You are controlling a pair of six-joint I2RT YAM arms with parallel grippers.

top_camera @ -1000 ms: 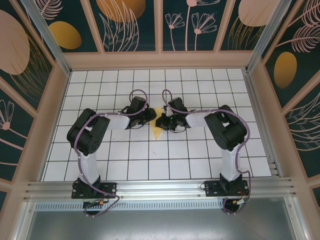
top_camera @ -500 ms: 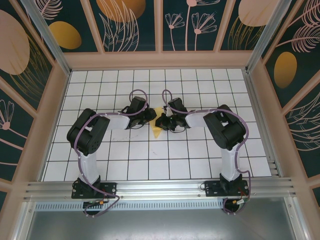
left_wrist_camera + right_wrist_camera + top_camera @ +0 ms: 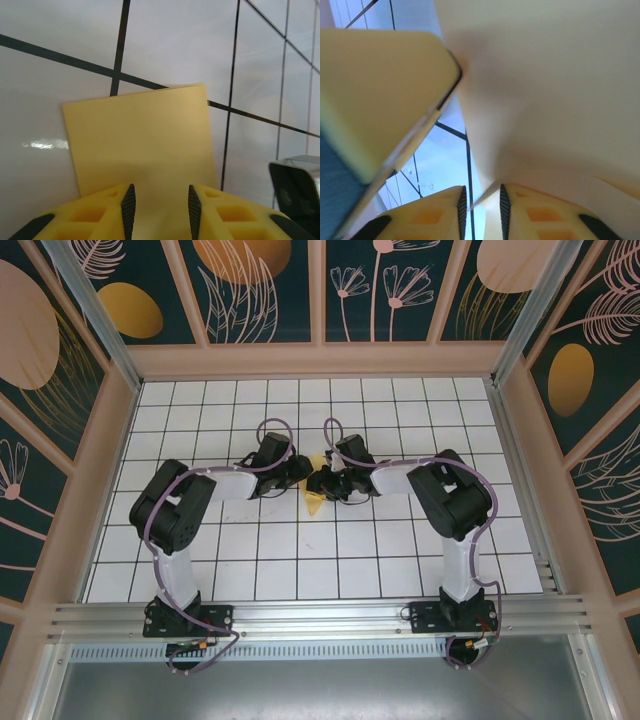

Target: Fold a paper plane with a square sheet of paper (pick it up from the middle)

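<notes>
The square sheet of paper (image 3: 314,503) is a folded yellow wedge on the white grid table, mid-table between both arms. In the left wrist view the paper (image 3: 140,135) lies flat, with a squared far edge. My left gripper (image 3: 161,210) is low over its near part, jaws apart, and the paper runs under the gap. My right gripper (image 3: 482,210) is open by a narrow gap. A raised fold of the paper (image 3: 550,90) passes between its pads against the right one. From above, the left gripper (image 3: 303,472) and right gripper (image 3: 322,480) almost meet.
A finger of the left gripper (image 3: 375,95) looms large at the upper left of the right wrist view, very close. Part of the right arm (image 3: 295,190) sits at the lower right of the left wrist view. Wooden walls (image 3: 320,360) ring the table.
The right gripper's jaws have parted from shut to a narrow gap around the paper's fold. Both arms have stayed almost in place over the paper.
</notes>
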